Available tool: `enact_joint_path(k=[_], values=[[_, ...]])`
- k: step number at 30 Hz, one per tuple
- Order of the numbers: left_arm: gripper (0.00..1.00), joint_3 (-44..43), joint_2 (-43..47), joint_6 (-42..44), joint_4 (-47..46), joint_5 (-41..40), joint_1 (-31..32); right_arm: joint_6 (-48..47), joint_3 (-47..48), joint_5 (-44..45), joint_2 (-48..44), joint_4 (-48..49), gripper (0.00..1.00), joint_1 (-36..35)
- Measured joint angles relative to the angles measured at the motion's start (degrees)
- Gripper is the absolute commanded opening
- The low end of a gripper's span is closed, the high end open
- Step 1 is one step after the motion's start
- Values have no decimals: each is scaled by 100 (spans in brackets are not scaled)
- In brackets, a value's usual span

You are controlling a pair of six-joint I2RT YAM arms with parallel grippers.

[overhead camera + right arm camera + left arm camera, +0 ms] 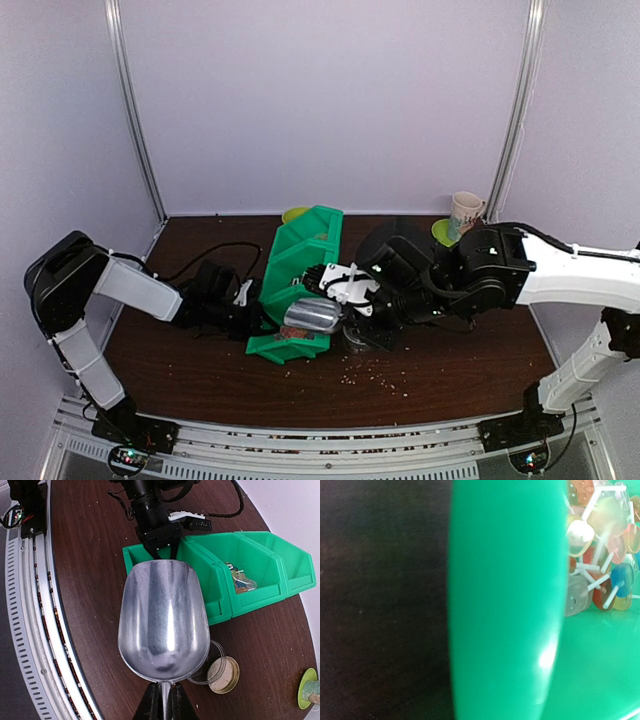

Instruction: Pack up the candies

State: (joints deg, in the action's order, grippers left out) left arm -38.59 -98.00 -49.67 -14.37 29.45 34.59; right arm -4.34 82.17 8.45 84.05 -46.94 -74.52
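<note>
Clamping bin (pixel 270 587) rim, left gripper (pixel 161 549); scoop (pixel 163 622) above.

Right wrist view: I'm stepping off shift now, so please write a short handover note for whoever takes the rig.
Left gripper: shut on the rim of the green bin rack, at its end compartment.
Right gripper: shut on the handle of the metal scoop, which is held over that end compartment and is empty.
Candies: heaped in the rack. A few show in the middle compartment.
Clear tub: beside the scoop, no candies visible in it.
Done: scoop in hand, rack held.
Left: scoop the candies and fill the tub.
</note>
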Motion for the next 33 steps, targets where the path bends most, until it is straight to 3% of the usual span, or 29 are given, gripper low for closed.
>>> enact_joint_path(k=[5, 15, 23, 33], values=[[0, -63, 243, -35, 793, -168, -4, -96, 470, 221, 317, -509, 0, -15], [0, -813, 890, 1005, 3869, -1384, -4, -470, 1248, 509, 1086, -1226, 0, -15], [0, -1366, 885, 1582, 4942, -1725, -4, -717, 1939, 481, 1947, -1735, 0, -15], [0, -2098, 546, 2017, 5598, -2240, -4, -798, 2736, 426, 2828, -2059, 0, -15]])
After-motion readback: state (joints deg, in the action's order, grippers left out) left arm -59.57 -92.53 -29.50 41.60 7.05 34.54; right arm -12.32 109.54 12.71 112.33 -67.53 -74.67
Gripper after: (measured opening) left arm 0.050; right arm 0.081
